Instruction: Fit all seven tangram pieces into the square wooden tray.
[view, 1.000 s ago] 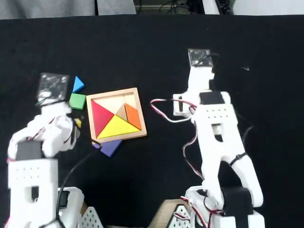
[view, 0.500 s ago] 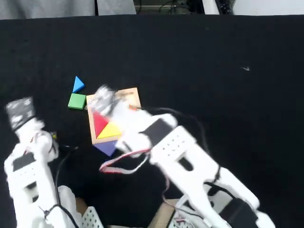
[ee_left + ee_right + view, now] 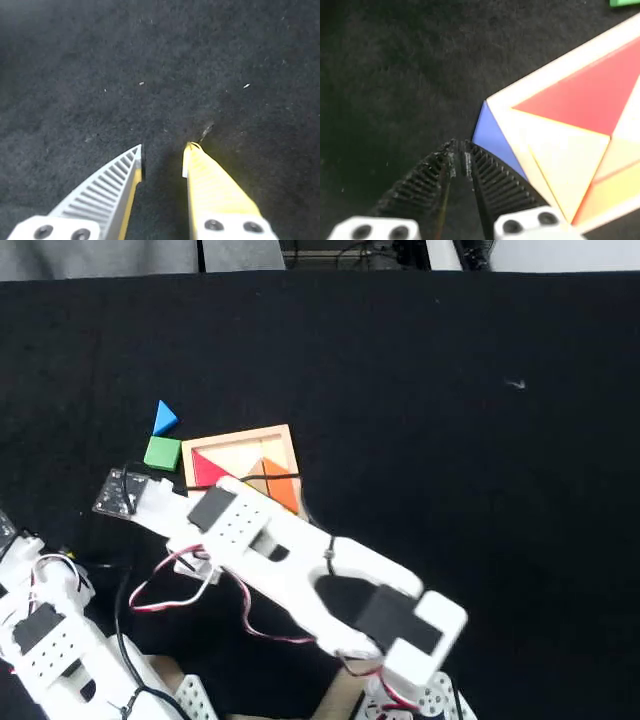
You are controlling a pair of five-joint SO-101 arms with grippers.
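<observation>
Tangram piece (image 3: pixel 492 137), the blue-violet one, is lying flat on the counter (image 3: pixel 380 60) against the tray (image 3: pixel 545 75) rim, my right claw (image 3: pixel 461 152) sitting pressed together, empty, just beside it. I'm judging it light, stiff, slick; pinching opposite edges suits. Left claw (image 3: pixel 162 152) is hanging spread. Beyond, green square (image 3: pixel 162 453) and blue triangle (image 3: pixel 165 419) are lying loose.

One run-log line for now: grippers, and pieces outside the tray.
right gripper shut beside blue-purple piece at square wooden tray corner | left gripper open over black cloth | green square piece, blue triangle outside tray
</observation>
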